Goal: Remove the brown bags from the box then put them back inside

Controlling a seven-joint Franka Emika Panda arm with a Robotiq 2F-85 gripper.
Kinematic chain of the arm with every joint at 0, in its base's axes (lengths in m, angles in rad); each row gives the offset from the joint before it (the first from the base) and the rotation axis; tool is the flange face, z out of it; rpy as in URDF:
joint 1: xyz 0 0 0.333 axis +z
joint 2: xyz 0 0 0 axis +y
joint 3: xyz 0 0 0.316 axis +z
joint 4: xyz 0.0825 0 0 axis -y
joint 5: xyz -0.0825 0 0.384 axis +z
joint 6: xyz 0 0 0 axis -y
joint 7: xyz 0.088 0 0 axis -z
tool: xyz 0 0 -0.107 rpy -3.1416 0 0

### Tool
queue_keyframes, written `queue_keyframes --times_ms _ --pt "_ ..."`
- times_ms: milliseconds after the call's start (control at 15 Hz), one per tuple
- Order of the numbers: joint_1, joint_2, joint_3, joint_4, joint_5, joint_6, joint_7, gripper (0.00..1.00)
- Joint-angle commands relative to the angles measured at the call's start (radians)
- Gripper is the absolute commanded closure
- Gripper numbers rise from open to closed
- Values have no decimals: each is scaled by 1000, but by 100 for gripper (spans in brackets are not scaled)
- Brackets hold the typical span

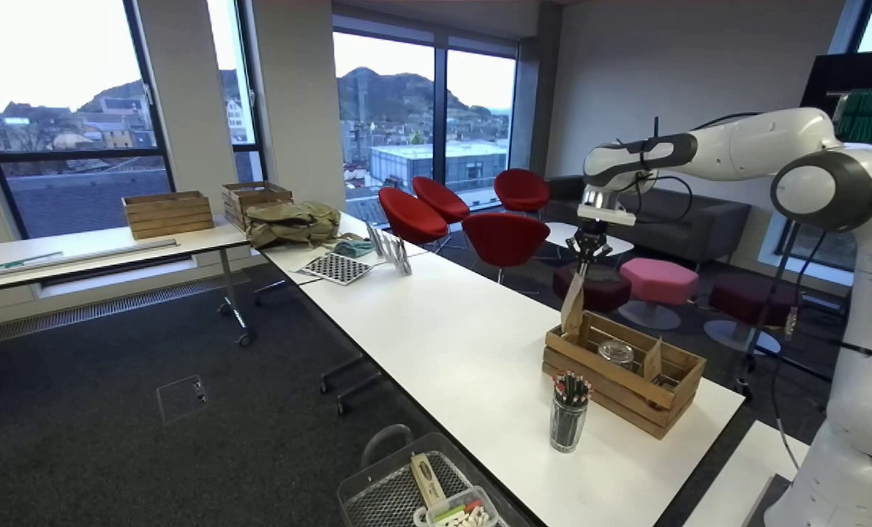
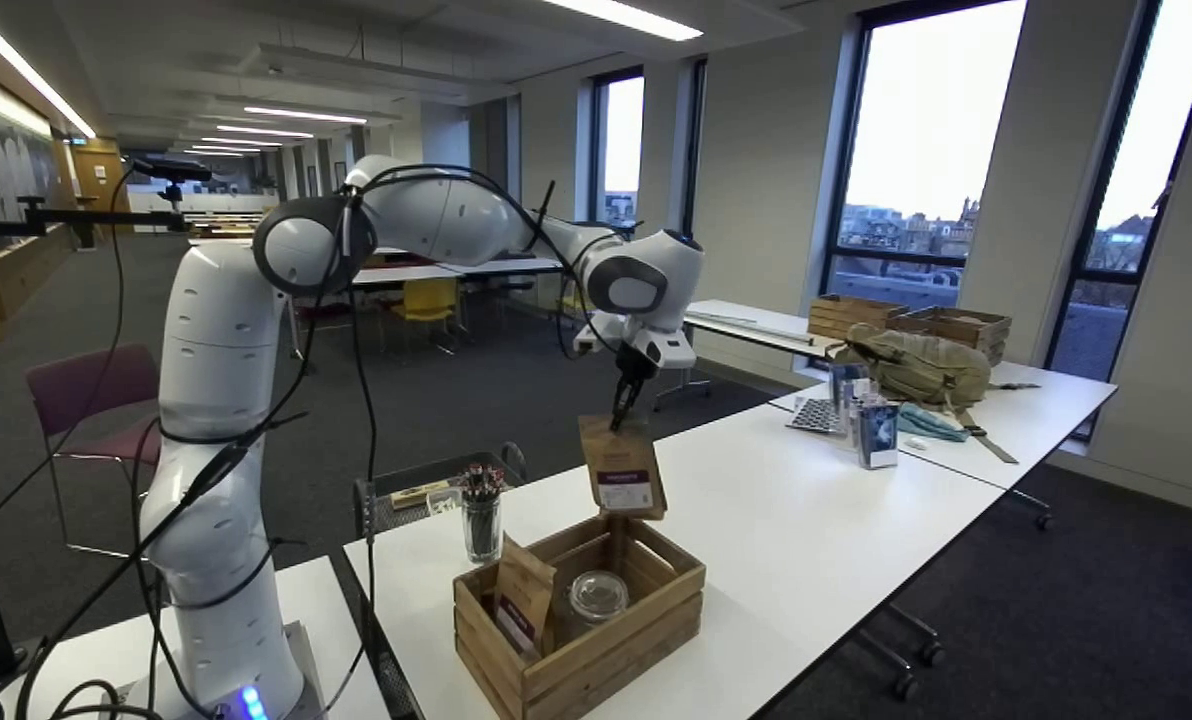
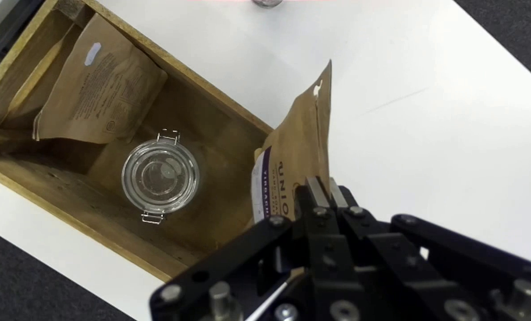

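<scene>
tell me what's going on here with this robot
A robot arm has its gripper shut on the top of a brown bag, holding it at one end of the wooden box. A second brown bag leans inside the box near the other end, with a glass jar between them. I can't tell whether this is the taking-out or the putting-back.

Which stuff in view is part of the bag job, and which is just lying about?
Job:
wooden box
gripper, closed on a brown bag
second brown bag, inside the box

Lying about:
glass jar, in the box but not in the task
glass of pencils
olive backpack
checkered board
</scene>
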State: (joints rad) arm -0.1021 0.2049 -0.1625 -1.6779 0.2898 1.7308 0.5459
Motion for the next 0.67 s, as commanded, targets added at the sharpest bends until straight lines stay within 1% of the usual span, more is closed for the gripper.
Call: queue_keyframes --times_ms 0,133,267,600 --pt "64 -102 50 -50 -82 6 45 100" --pt "95 -99 83 -35 -112 -3 66 100" --pt "120 -55 111 -2 -136 -20 91 100" --pt "156 121 147 78 -143 -98 95 100"
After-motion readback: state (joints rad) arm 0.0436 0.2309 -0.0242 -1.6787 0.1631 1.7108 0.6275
